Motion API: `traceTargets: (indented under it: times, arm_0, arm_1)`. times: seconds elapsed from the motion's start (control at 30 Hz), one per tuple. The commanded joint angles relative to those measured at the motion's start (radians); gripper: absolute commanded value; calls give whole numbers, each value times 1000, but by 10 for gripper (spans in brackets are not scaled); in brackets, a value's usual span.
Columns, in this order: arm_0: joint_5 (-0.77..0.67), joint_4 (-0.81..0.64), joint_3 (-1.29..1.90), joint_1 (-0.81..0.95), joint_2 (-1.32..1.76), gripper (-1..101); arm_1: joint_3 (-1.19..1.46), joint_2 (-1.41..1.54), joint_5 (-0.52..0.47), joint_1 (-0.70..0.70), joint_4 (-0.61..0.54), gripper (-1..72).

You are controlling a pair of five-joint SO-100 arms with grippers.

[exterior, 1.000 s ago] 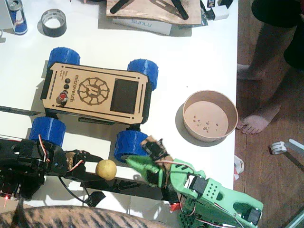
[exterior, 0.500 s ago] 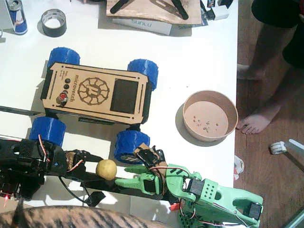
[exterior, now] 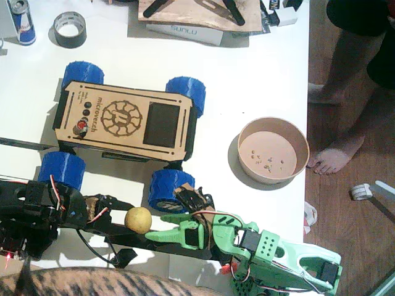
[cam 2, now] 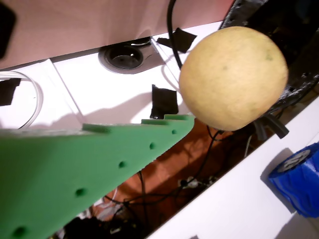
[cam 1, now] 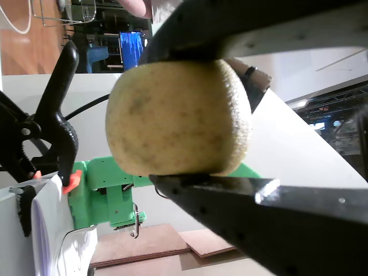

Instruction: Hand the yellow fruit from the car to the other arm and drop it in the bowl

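You see the left gripper point(exterior: 126, 217), on the black arm, clamped on the fruit point(exterior: 138, 220). In a wrist view the fruit point(cam 1: 178, 118) sits squeezed between the two black fingers point(cam 1: 270, 213), one above it and one below.

The right gripper point(exterior: 162, 228), on the green arm point(exterior: 278, 253), points at the fruit with its jaws parted. In a wrist view the green finger point(cam 2: 89, 169) lies just beside the fruit point(cam 2: 233, 77), its tip at the fruit's lower edge; you cannot tell whether it touches.

The car point(exterior: 126, 120) stands beyond both grippers. The bowl point(exterior: 273, 150) sits well apart from the fingers, holding only crumbs.
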Motion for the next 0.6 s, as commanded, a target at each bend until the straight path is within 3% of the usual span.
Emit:
traceTargets:
  times: [0.0, 0.57]
  arm_0:
    - [-12, -40, -14, 2, -2, 1]
    - [-12, -54, -14, -3, -9, 1]
  arm_1:
    - [-6, -26, 17, 6, -54, 335]
    - [-135, -379, 112, 55, -229, 366]
